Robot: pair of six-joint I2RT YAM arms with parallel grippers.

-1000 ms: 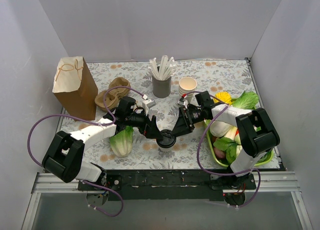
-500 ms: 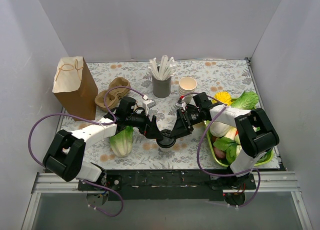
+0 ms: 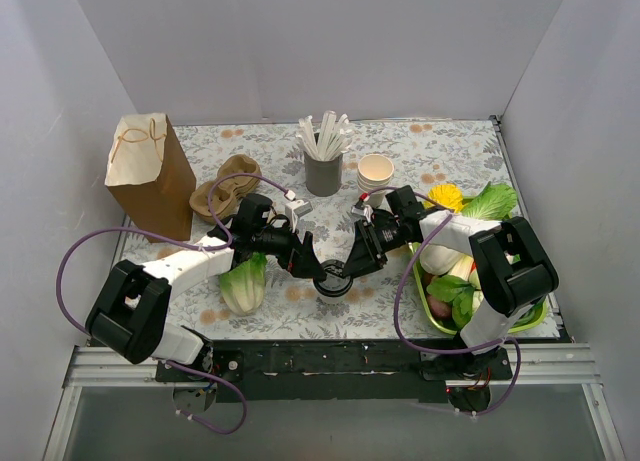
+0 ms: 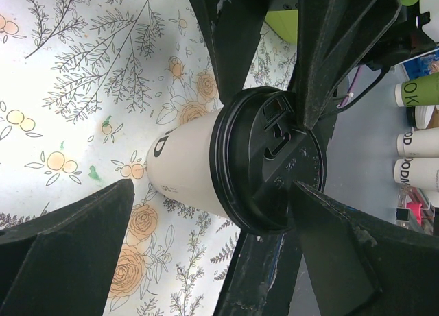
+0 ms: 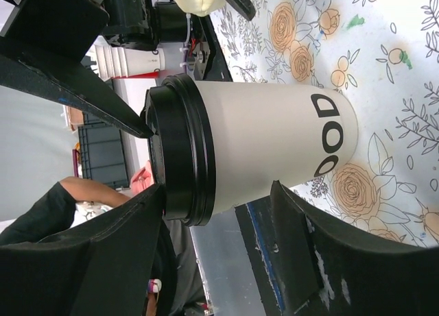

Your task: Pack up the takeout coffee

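Note:
The takeout coffee [image 3: 333,279], a cream cup with a black lid, stands on the flowered table between both arms. My right gripper [image 3: 352,264] reaches in from the right. In the right wrist view its fingers [image 5: 295,247] press against the cup [image 5: 274,144], one at the lid rim and one on the wall, so it is shut on it. My left gripper [image 3: 312,266] comes from the left and is open wide. In the left wrist view the cup [image 4: 199,165] sits between its spread fingers [image 4: 75,247], with a gap on the left side.
A brown paper bag [image 3: 150,176] stands at the back left, with cardboard carriers [image 3: 228,186] beside it. A grey cup of white sticks [image 3: 323,166] and stacked cream cups [image 3: 375,171] are behind the arms. Lettuce [image 3: 243,284] lies front left. A green tray [image 3: 545,316] of vegetables is on the right.
The right gripper's jaws have narrowed onto the cup. The left gripper has stayed wide open, and both arms have barely moved.

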